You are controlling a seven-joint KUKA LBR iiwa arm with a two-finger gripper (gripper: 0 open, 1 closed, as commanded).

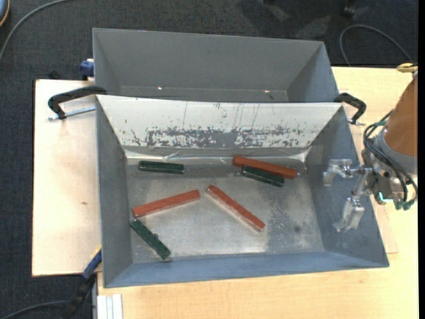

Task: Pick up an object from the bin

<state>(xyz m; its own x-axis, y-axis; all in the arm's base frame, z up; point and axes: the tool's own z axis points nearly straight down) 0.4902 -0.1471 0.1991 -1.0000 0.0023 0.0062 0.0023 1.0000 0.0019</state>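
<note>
Camera view: as far as anyone can judge, the pick hasn't really got going yet. The arm has its jaws hanging over what looks like the sloped side wall of the grey bin, off to the side of the floor where the stuff lies. From this angle you can't tell whether the jaws are spread or closed. No bar sits up in them though, and all six lie flat on the floor.

Nearest the jaws is the back red bar, with a short green bar touching or just beside it, up by the rear wall. A bit further out from the jaws is the angled red bar, then the long red bar. Farthest off are the back green bar and the corner green bar.

Pretty much everything looks left to do: get over a bar, go down, close, lift.
</note>
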